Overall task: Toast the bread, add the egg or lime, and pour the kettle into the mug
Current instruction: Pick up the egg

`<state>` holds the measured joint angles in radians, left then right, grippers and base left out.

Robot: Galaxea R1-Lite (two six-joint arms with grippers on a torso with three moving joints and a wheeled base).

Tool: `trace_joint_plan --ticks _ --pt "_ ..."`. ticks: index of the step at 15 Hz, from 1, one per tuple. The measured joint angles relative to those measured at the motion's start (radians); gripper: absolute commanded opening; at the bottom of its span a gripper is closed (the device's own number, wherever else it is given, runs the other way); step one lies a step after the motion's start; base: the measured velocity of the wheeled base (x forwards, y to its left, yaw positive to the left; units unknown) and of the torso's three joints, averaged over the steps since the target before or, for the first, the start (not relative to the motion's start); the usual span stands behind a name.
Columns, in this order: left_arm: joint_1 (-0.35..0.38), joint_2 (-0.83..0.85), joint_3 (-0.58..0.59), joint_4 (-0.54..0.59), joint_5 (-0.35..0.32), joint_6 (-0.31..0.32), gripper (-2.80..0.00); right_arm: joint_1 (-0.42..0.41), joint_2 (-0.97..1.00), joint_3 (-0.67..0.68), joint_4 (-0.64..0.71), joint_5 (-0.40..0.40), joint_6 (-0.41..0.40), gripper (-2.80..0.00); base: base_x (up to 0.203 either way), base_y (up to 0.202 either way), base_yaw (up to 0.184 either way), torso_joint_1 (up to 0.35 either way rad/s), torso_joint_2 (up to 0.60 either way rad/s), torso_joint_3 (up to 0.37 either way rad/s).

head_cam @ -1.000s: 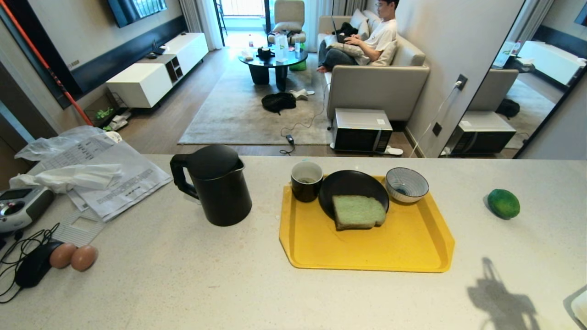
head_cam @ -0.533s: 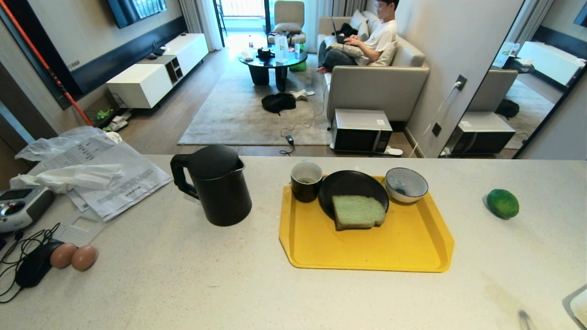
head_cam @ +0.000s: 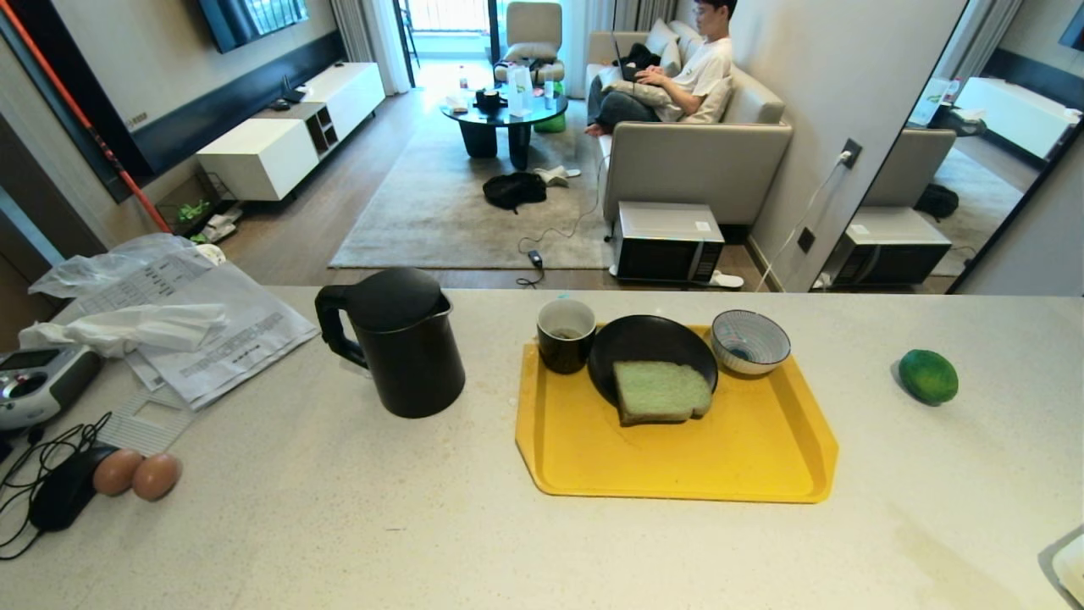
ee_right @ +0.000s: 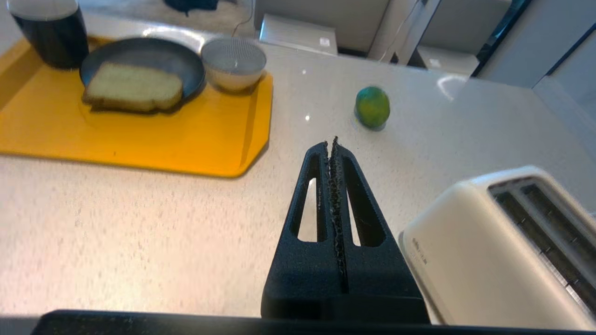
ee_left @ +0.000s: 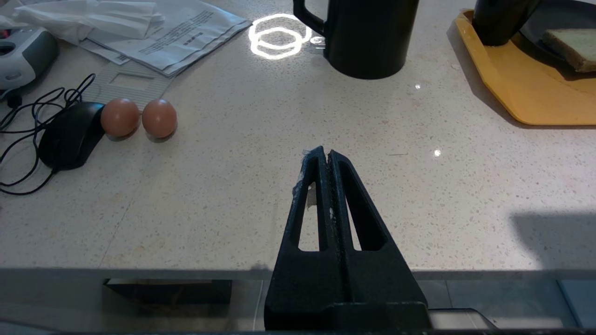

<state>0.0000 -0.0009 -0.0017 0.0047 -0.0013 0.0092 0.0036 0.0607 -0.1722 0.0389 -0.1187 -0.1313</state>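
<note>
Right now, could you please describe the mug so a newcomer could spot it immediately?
Find the yellow tray on the pale counter. At its far left corner, beside the black plate, stands the mug: short, black, white inside, unlike the striped bowl.

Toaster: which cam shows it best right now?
Right wrist view. The white toaster sits large beside the shut right hand, both slots visible from above. Head view catches only a pale corner at the frame's lower right edge. Left wrist view doesn't show it at all.
</note>
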Motion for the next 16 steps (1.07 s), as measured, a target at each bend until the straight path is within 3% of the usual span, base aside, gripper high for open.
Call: trace_joint_plan --ticks 3,6,9,13,16 --pt "0.0 0.0 0.0 0.0 0.0 0.0 -2.8 -0.001 -0.047 0.095 0.006 0.036 0.023 -2.8 0.0 0.0 0.0 0.0 0.0 0.0" --pt "0.0 0.0 0.0 0.0 0.0 0.0 -2.8 -0.001 -0.061 0.147 -0.019 0.143 -0.007 -2.8 0.0 0.0 0.0 0.0 0.0 0.0" --pt "0.0 0.0 0.0 0.0 -0.001 0.0 -2.8 -0.001 -0.063 0.167 -0.042 0.149 -0.005 -2.8 0.0 0.0 0.0 0.0 0.0 0.0" --pt "0.0 0.0 0.0 0.0 0.0 0.0 -2.8 -0.001 -0.063 0.172 -0.043 0.119 0.107 -2.8 0.0 0.0 0.0 0.0 0.0 0.0" --pt "0.0 0.0 0.0 0.0 0.0 0.0 -2.8 -0.001 -0.063 0.172 -0.044 0.114 0.128 -2.8 0.0 0.0 0.0 0.0 0.0 0.0"
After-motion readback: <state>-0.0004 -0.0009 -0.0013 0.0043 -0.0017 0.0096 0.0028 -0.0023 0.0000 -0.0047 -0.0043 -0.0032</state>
